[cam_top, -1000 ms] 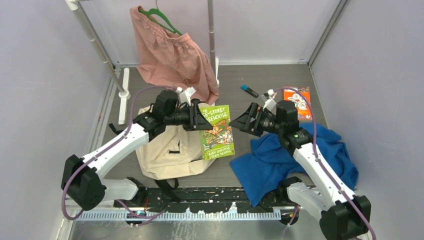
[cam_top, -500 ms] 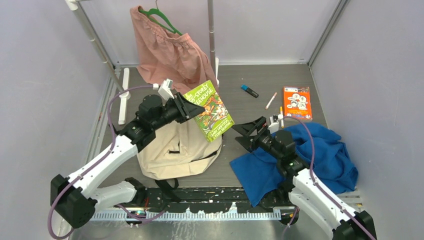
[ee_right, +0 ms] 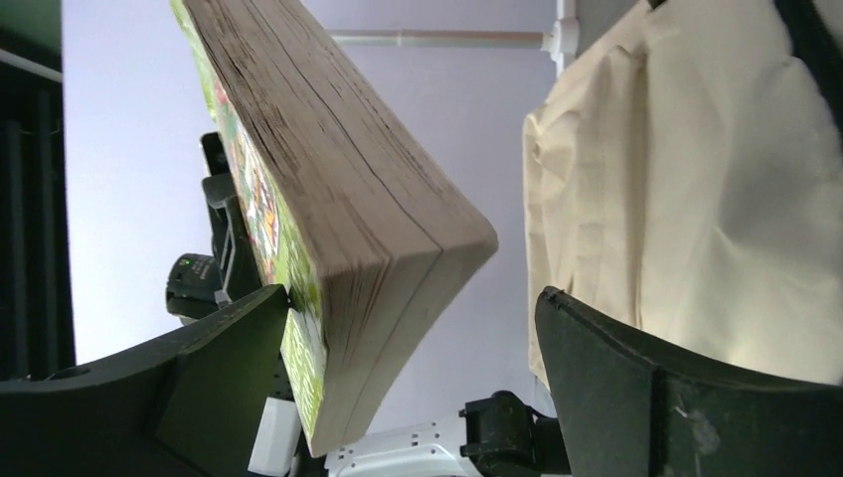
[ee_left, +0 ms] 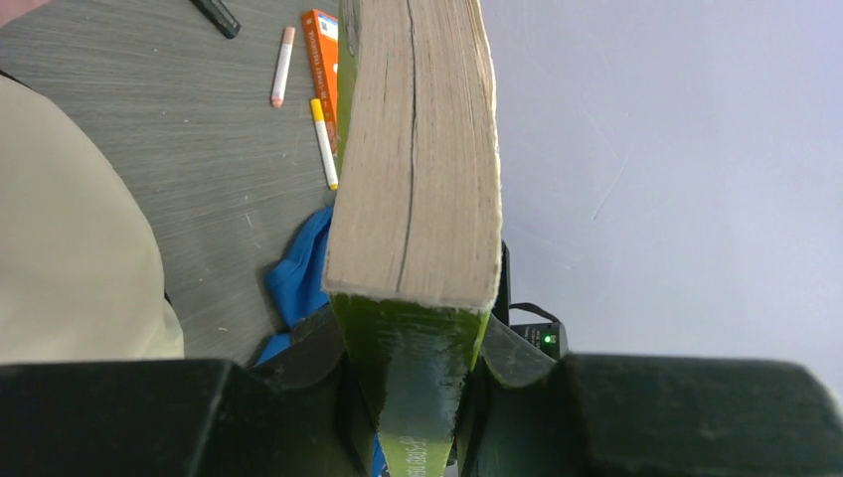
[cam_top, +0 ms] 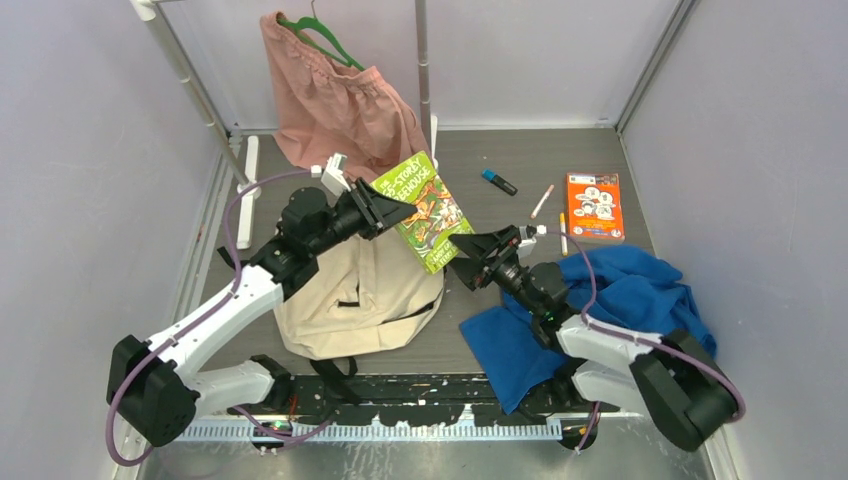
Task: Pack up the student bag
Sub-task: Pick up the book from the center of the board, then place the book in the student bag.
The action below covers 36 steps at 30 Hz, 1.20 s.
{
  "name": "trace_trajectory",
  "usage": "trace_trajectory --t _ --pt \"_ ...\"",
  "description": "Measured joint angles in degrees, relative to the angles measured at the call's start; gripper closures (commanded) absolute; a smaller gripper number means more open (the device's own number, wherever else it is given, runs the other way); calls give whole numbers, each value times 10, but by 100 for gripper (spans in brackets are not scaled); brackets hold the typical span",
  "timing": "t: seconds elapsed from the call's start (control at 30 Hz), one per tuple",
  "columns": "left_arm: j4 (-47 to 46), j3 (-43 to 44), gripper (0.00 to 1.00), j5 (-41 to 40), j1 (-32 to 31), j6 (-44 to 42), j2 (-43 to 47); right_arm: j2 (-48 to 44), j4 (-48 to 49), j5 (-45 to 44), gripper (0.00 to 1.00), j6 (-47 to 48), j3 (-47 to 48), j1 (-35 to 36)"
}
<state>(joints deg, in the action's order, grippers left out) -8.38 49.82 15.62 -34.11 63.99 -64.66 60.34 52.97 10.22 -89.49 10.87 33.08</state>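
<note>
Left tool [cam_top: 388, 212] is pinching the thick green paperback book [cam_top: 422, 208] at its spine end, fingers pressed on both covers, and holding it up off the desk [cam_top: 500, 130]. Right tool [cam_top: 466, 258] is sitting spread, jaws straddling the book's free corner. In the right wrist view there is a gap on the right side, so it is not gripping yet.

The book is hanging over the far-right edge of the cream fabric backpack [cam_top: 345, 300], the student bag. The bag is lying flat on the desk in front of the left arm, just left of the crumpled blue cloth [cam_top: 620, 300].

Progress is looking early:
- Nothing is showing inside the bag and no open mouth is visible.
- The small orange book [cam_top: 594, 207], blue marker [cam_top: 498, 181], pink pen [cam_top: 542, 201] and yellow pen [cam_top: 563, 232] are lying loose at the far right, likely left to pack.

The bag's long axis is running near-to-far. Black straps [cam_top: 330, 372] are trailing from the near end, toward the arm bases. The far end is pointing at the pink garment on the green hanger [cam_top: 340, 110]. Cannot tell which end is the opening.
</note>
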Motion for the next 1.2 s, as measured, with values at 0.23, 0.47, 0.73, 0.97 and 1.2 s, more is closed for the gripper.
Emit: trace_trajectory --t 0.23,0.47,0.73,0.97,1.2 --pt "-11 -16 100 0 0 10 0 127 177 -6 28 -33 22 4" --pt "-12 -25 100 -15 0 13 2 131 220 -12 57 -39 30 9" --pt "7 -37 28 -38 0 17 19 117 174 -4 99 -31 38 9" --pt "154 32 10 -76 -2 -83 22 -40 -62 67 99 13 32 -132" --pt "332 176 8 -198 -114 -214 -69 -230 -626 0 99 264 199 -268"
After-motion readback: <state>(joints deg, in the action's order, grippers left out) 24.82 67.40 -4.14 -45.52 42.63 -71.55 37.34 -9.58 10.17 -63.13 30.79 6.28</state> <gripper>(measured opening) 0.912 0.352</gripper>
